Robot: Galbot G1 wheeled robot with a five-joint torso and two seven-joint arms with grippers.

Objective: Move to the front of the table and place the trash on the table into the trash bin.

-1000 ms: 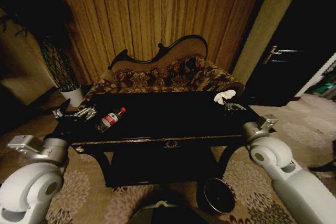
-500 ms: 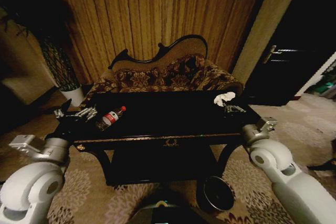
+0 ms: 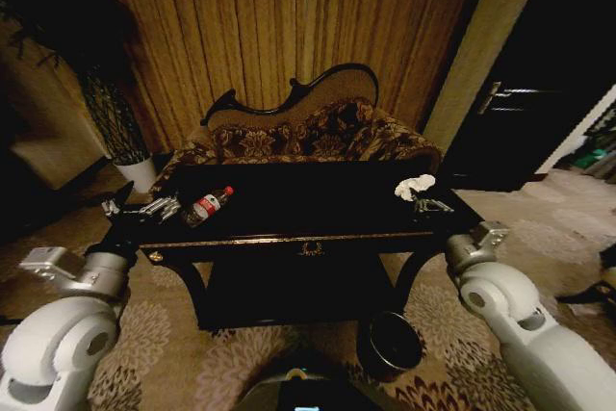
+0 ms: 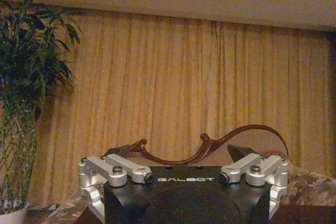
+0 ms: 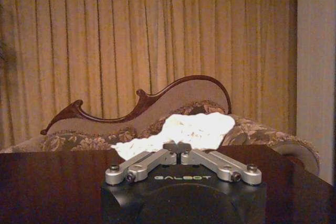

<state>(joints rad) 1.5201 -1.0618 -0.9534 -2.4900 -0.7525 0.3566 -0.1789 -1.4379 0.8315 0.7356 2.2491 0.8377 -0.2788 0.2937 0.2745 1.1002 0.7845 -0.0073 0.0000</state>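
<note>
1 container matters here: the trash bin [image 3: 390,342] stands on the patterned carpet [image 3: 183,358] below the tabletop's [image 3: 308,204] right front corner, and you can see only its dark inside, too dim to tell what it holds. On the tabletop, the bottle [image 3: 207,206] lies on its side near the left end, red cap pointing away from you, and the white crumpled paper [image 3: 415,186] is held above the table near the right end. Your left gripper [image 3: 142,209] hangs at the tabletop's left edge, just beside the bottle, with its fingers spread wide; the left wrist view shows that spread [image 4: 184,174] plus a potted plant [image 4: 23,103] that stands beside the curtain. Your right gripper [image 3: 429,206] holds the paper; the right wrist view shows its fingers [image 5: 181,153] pressed together with the paper [image 5: 181,131] pinched at the tips, and the floral sofa [image 5: 157,119] behind.
</note>
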